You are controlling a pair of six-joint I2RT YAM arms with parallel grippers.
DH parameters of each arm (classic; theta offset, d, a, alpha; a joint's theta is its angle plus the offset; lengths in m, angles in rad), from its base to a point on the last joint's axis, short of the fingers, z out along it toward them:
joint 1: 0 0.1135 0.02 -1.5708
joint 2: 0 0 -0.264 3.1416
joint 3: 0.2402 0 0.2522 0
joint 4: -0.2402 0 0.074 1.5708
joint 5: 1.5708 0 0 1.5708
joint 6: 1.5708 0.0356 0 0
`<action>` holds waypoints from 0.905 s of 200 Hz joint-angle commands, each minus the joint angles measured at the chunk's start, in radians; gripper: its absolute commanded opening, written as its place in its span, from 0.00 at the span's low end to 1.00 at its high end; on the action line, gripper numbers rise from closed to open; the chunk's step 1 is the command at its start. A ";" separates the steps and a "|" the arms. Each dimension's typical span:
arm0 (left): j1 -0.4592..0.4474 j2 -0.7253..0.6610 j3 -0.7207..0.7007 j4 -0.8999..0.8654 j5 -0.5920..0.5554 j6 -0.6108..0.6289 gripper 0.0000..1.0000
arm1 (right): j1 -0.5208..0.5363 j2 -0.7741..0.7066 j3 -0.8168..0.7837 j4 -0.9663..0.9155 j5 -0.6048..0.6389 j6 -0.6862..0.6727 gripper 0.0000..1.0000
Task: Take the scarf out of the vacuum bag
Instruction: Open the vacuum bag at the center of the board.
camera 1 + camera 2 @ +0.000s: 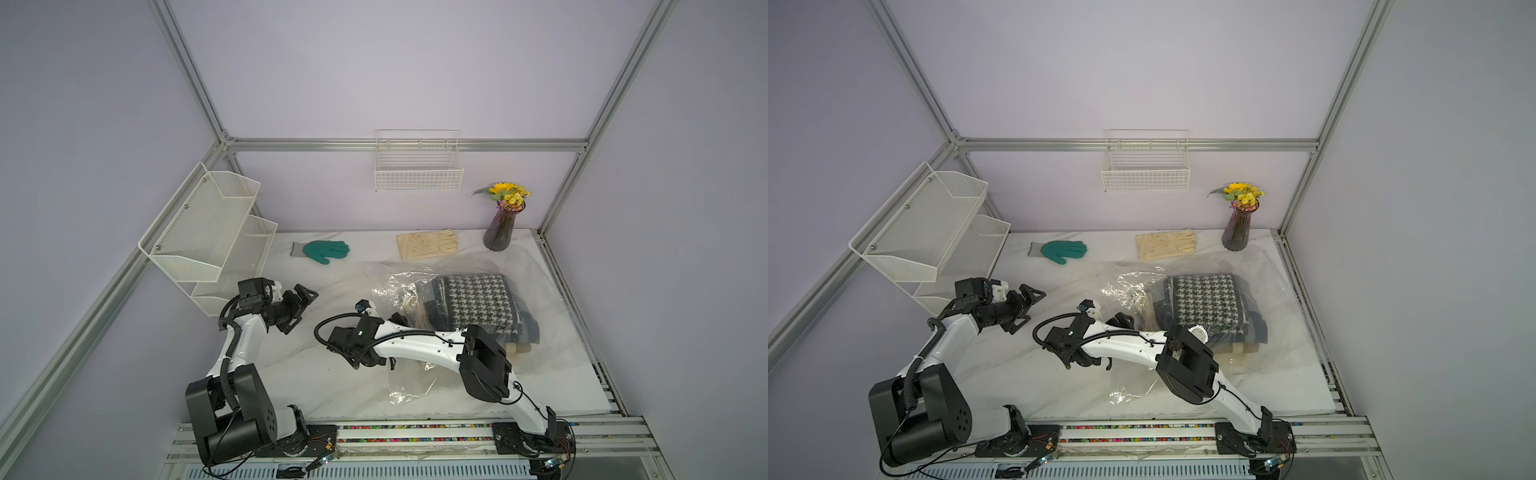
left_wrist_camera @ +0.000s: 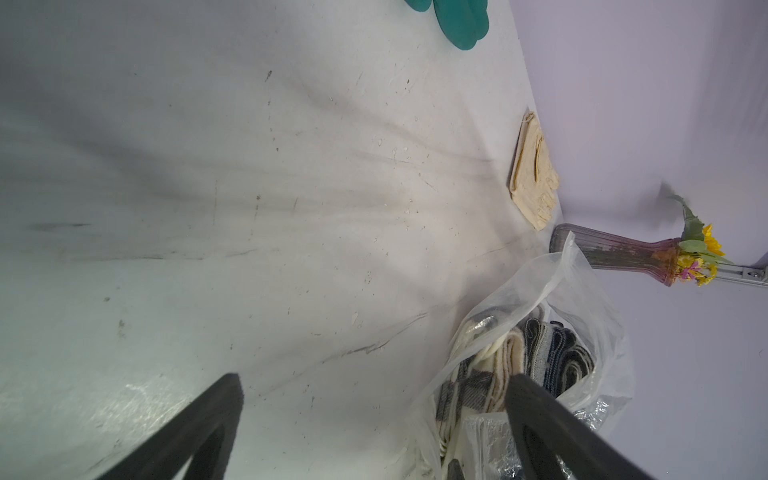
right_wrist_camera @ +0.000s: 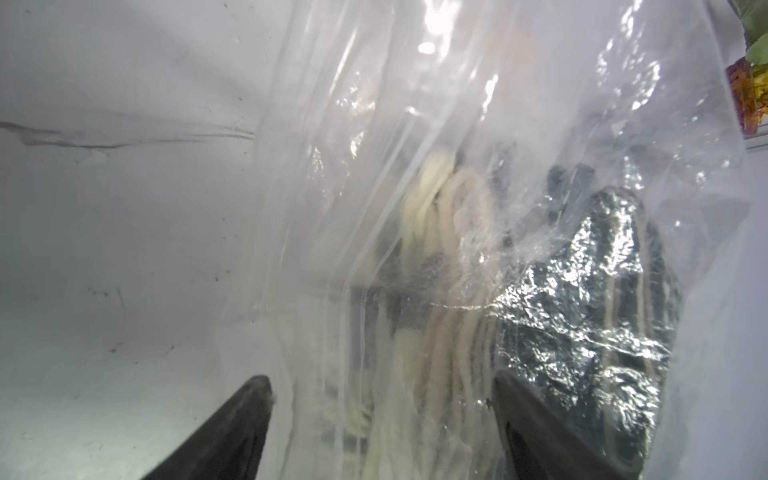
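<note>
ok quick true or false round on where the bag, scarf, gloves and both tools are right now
1. The scarf lies inside the vacuum bag. True.
2. The left tool is shut on the green glove. False: it is open, holds nothing and is apart from the glove.
3. The vase stands upright at the back of the table. True.
4. The beige gloves sit in the wire basket. False: they lie on the table, below the basket.
5. The right tool is at the bag, its jaws apart around plastic and cream fringe. True.
</note>
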 commanded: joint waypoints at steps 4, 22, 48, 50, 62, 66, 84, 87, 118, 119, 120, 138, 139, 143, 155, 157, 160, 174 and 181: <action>0.014 -0.009 -0.001 0.025 0.026 -0.007 1.00 | 0.001 -0.016 0.025 0.010 -0.003 -0.012 0.86; 0.013 -0.008 -0.001 0.028 0.028 -0.008 1.00 | -0.013 -0.009 0.023 0.010 0.003 -0.006 0.86; 0.015 -0.007 -0.002 0.029 0.029 -0.009 1.00 | -0.032 -0.006 0.017 0.010 0.009 0.002 0.84; 0.015 -0.006 -0.002 0.028 0.029 -0.009 1.00 | -0.033 -0.005 0.018 0.009 0.011 0.002 0.84; 0.015 -0.006 -0.002 0.030 0.031 -0.010 1.00 | -0.039 0.000 0.018 0.007 0.013 -0.004 0.83; 0.014 -0.008 -0.002 0.029 0.031 -0.010 1.00 | -0.042 0.001 0.015 0.009 0.014 -0.007 0.82; 0.016 -0.007 -0.002 0.030 0.032 -0.010 1.00 | -0.049 0.007 0.011 0.008 0.001 -0.014 0.80; 0.017 -0.006 -0.002 0.029 0.031 -0.009 1.00 | -0.049 0.007 0.008 0.008 0.000 -0.016 0.80; 0.018 -0.007 -0.003 0.030 0.034 -0.011 1.00 | -0.049 0.008 -0.007 0.008 -0.016 -0.021 0.75; 0.018 -0.007 -0.003 0.030 0.033 -0.010 1.00 | -0.049 0.009 -0.009 0.009 -0.016 -0.021 0.74; 0.019 -0.007 -0.003 0.031 0.033 -0.010 1.00 | -0.049 0.007 -0.010 0.009 -0.016 -0.021 0.74; 0.019 -0.008 -0.002 0.030 0.033 -0.011 1.00 | -0.048 0.002 -0.025 0.005 -0.029 -0.022 0.72; 0.019 -0.007 -0.002 0.030 0.033 -0.011 1.00 | -0.049 0.002 -0.027 0.005 -0.030 -0.021 0.72; 0.019 -0.007 -0.002 0.030 0.033 -0.011 1.00 | -0.049 -0.001 -0.032 0.006 -0.034 -0.020 0.72; 0.020 -0.007 -0.003 0.030 0.033 -0.011 1.00 | -0.046 -0.012 -0.053 0.008 -0.046 -0.015 0.72; 0.020 -0.007 -0.002 0.030 0.033 -0.010 1.00 | -0.046 -0.013 -0.058 0.010 -0.047 -0.014 0.72; 0.021 -0.007 -0.003 0.030 0.033 -0.010 1.00 | -0.046 -0.017 -0.062 0.011 -0.049 -0.013 0.72; 0.020 -0.008 -0.002 0.031 0.034 -0.011 1.00 | -0.045 -0.027 -0.083 0.012 -0.053 -0.005 0.72; 0.021 -0.007 -0.003 0.032 0.034 -0.011 1.00 | -0.044 -0.031 -0.092 0.011 -0.054 -0.001 0.72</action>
